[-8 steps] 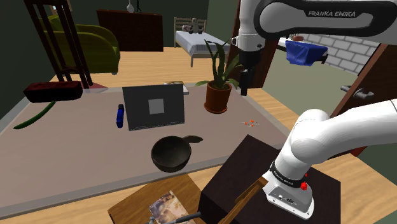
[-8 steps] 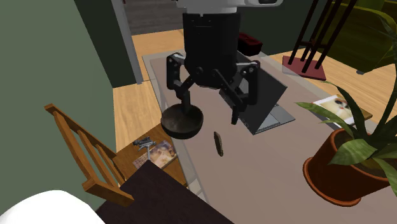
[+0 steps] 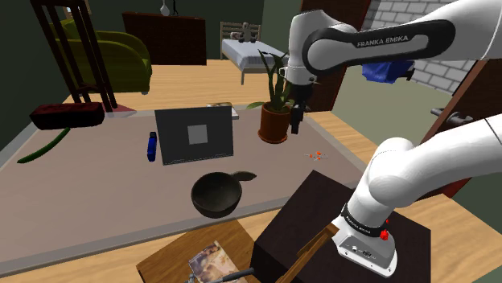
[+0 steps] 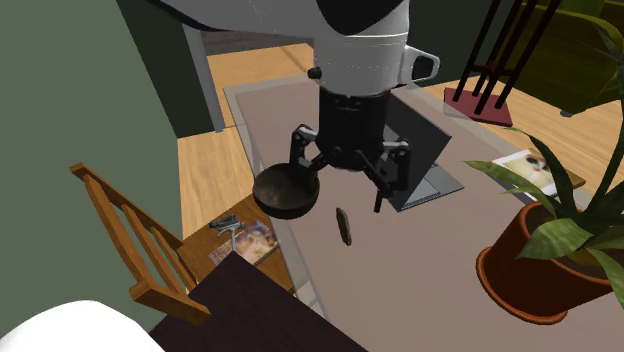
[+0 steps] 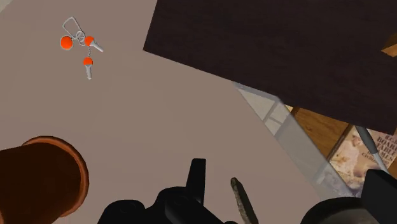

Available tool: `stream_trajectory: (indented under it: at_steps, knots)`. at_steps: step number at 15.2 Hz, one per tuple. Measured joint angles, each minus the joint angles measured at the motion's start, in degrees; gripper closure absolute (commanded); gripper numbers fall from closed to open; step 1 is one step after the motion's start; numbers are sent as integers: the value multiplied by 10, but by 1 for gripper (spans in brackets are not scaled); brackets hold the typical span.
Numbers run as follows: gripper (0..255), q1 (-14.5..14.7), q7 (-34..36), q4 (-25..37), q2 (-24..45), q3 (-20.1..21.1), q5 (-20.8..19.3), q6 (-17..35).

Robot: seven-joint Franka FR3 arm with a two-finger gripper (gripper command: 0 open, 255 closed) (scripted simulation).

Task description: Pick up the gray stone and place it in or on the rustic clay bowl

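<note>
The stone (image 4: 343, 226) is a thin, dark grey-brown oval lying on the table beside the dark round bowl (image 4: 287, 191). In the shoulder view the stone (image 3: 244, 174) lies close to the bowl (image 3: 216, 194) on its right side. My gripper (image 4: 347, 183) hangs open above the table, off to the side of the bowl and stone, with nothing between its fingers. In the shoulder view the gripper (image 3: 295, 122) hangs in front of the potted plant. The wrist view has the stone (image 5: 243, 200) close beside one finger (image 5: 197, 181).
An open laptop (image 3: 195, 135) stands behind the bowl, with a blue object (image 3: 151, 145) beside it. A potted plant (image 3: 275, 122) and orange keys (image 3: 316, 155) sit nearer the arm. The dark stand (image 3: 322, 217) borders the table. A wooden chair (image 4: 130, 250) stands off the edge.
The arm has swung the gripper down and to the shoulder view's left, farther from the second exterior camera. The fingers remain open. Stone and bowl have not moved.
</note>
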Motion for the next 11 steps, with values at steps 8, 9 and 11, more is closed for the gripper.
stream_trajectory:
  at_steps: [8, 9, 11]
  knots:
    - [0, 25, -74, -28, 140, -35, 12, 184]
    - [0, 29, -84, -26, 164, -38, 16, 207]
    - [0, 35, -109, -23, 208, -47, 24, 251]
